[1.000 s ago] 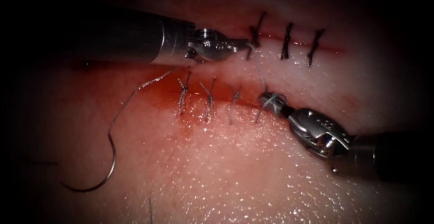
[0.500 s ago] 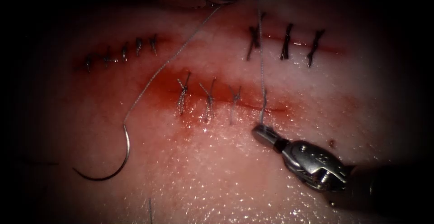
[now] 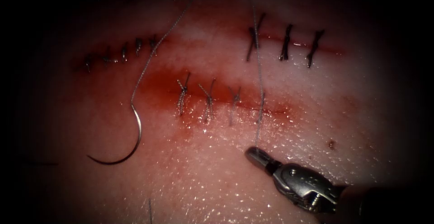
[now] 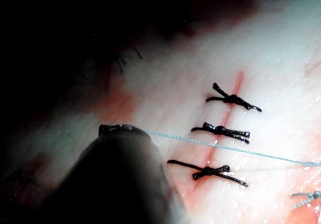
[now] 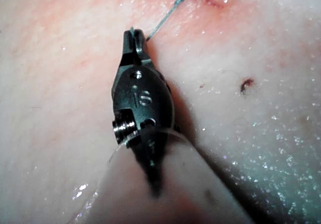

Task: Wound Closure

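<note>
The curved needle point(image 3: 129, 145) lies free on the tissue point(image 3: 203, 179), left of the cut point(image 3: 246, 105) and below its line, in neither tool. Its thread point(image 3: 151, 54) climbs from the needle's eye end toward the picture's top. A second strand point(image 3: 257, 70) runs straight down across the cut to my right tool point(image 3: 252, 153), which is shut on the thread's short end point(image 5: 165, 14) just below the cut. The same tool point(image 5: 134, 35) looks shut in the right wrist view. My left tool point(image 4: 123, 129) is shut on the thread point(image 4: 225, 146), which stretches taut from its tip.
Three pale stitches point(image 3: 209, 98) close the cut's left part, with red fluid point(image 3: 156, 86) around them. Dark older stitches point(image 3: 285, 41) sit at the upper right, smaller ones point(image 3: 124, 52) at the upper left. A small dark spot point(image 3: 332, 144) marks the tissue on the right.
My left tool rose out of the endoscope view's top, drawing the thread with it. The right tool drew back below the cut with the short end. The needle slid up and rightward.
</note>
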Robot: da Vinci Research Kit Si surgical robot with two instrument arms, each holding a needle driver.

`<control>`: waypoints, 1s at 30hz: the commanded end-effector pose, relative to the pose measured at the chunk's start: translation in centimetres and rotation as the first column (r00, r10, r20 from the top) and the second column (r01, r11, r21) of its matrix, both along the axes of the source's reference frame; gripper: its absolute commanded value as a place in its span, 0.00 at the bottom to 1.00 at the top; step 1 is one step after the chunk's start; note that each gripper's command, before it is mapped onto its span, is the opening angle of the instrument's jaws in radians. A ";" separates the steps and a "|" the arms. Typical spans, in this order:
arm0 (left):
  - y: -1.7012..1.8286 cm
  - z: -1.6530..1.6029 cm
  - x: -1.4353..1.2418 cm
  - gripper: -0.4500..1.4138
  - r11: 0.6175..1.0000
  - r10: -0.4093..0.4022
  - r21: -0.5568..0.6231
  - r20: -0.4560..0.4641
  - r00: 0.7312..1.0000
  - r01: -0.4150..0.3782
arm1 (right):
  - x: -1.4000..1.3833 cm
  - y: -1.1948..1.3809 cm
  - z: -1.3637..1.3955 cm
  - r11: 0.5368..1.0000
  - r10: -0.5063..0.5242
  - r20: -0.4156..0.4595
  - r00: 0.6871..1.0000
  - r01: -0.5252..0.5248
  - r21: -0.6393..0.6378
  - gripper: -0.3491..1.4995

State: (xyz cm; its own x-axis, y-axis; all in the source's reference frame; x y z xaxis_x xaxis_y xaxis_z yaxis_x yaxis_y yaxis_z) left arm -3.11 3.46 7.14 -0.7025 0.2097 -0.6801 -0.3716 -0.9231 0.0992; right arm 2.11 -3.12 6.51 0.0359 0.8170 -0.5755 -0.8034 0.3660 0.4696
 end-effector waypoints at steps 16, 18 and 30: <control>0.20 0.07 -0.05 0.00 0.999 -0.027 -0.017 -0.002 1.000 0.027 | 0.28 -0.72 0.13 0.986 -0.130 0.011 0.992 0.128 0.111 0.00; 0.10 0.05 -0.04 0.00 1.000 -0.015 -0.019 0.001 1.000 0.015 | 0.29 -0.64 0.09 0.988 -0.123 -0.009 0.992 0.123 0.095 0.00; -1.67 -0.72 0.23 0.00 0.990 0.139 -0.016 0.040 0.989 -0.139 | 0.04 -0.19 -0.16 0.997 -0.075 -0.098 0.992 0.078 0.023 0.30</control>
State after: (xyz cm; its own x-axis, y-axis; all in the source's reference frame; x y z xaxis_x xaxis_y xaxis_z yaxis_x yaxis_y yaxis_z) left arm -2.81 1.72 6.32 -0.6955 0.1004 -0.7115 -0.2395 -0.9659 0.0978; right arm 2.09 -3.22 6.30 0.0438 0.8280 -0.5590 -0.7231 0.4123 0.5542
